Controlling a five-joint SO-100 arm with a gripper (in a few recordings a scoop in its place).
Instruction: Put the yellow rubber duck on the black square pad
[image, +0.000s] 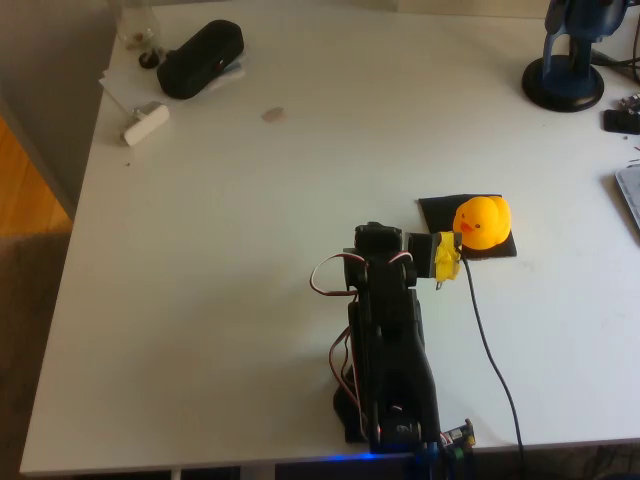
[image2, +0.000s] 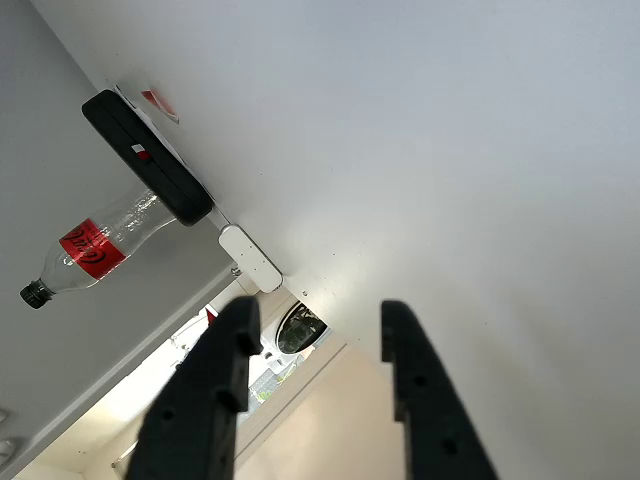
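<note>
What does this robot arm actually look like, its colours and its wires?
The arm is black and blocky, with yellow tape at its tip and thin red-and-white wires looping along its side. A black cable trails off beside it. The gripper has two flat black fingers with small holes.

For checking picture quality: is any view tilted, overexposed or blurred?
Overhead view: soft, slightly blurred; the yellow rubber duck is bright, its detail washed out, on the black square pad. Wrist view: strongly tilted, table glaring white, dark jaws apart.

The yellow rubber duck hides part of the black square pad.
</note>
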